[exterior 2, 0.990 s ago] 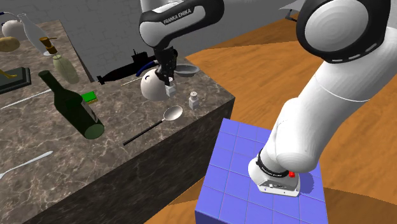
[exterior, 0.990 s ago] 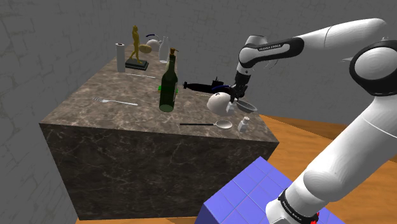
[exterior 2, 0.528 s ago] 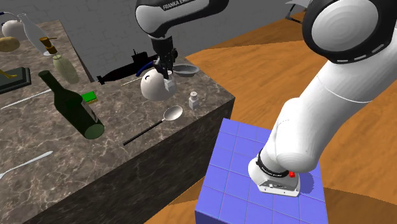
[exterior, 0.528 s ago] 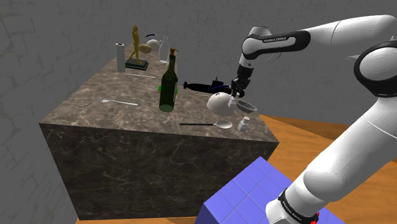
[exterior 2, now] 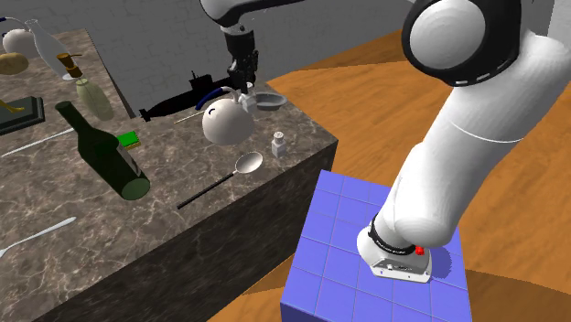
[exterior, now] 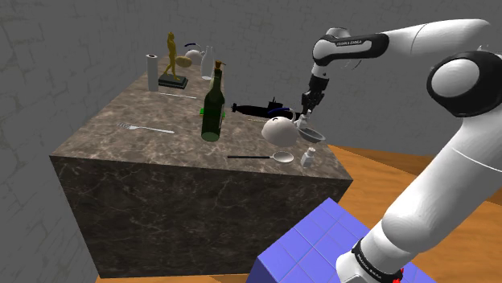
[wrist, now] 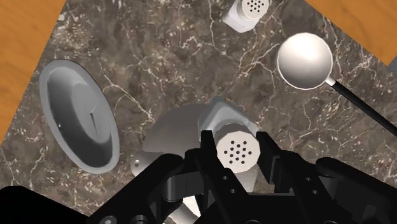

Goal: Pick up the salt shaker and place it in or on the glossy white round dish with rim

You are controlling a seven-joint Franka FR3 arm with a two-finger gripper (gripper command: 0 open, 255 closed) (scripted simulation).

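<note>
White round figure (exterior 2: 224,122) hard beside dish (exterior 2: 268,99).

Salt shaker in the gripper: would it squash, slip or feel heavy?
Probably stiff: the salt shaker shows no dent where it is clasped in the gripper. It looks small against the gripper, so it is likely light. Its smooth, rounded cap might slip if held loosely.

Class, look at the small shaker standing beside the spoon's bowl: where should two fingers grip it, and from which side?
I'd grip the shaker across its square body, coming straight down from above: it stands upright, holes up, its sides apart from the spoon.
</note>
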